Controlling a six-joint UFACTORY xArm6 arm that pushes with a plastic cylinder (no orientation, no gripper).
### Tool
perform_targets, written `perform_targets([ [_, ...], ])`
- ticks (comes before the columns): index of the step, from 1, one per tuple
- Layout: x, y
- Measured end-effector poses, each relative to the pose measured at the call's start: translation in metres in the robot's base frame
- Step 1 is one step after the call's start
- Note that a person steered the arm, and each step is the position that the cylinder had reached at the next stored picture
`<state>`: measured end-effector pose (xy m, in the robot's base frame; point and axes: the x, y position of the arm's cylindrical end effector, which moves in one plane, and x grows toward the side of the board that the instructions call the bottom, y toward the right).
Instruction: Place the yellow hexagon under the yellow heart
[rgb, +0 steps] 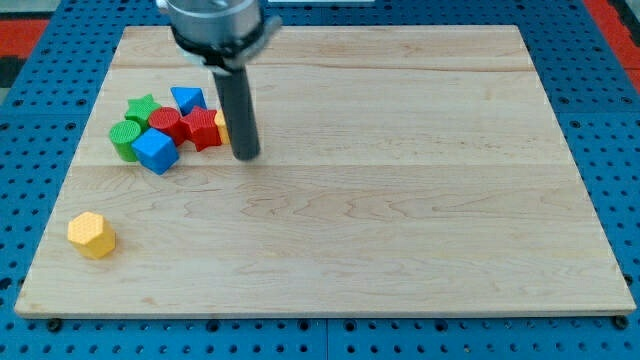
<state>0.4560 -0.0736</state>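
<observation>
While my tip (247, 155) abuts the cluster, the yellow hexagon (92, 235) sits far lower-left.

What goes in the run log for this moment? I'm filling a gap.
tip: right of block cluster, hiding most of yellow heart | yellow hexagon: alone, lower left, untouched | step: not done

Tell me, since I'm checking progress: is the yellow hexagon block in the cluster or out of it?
Out. The yellow hexagon block lies alone near the view's bottom-left, apart from the cluster; my tip is beside the cluster.
</observation>
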Motion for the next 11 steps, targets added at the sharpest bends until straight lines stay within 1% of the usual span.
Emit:
perform_targets([
  [1, 0.08, -0.008],
  [2, 0.113, -0.098],
  [3, 0.124, -0.145],
  [4, 0.112, -0.194],
  [5, 0.097, -0.193],
  [6, 0.094, -0.133],
  [8, 0.061, -0.119],
  [10, 0.033, -0.056],
  [11, 0.021, -0.045],
])
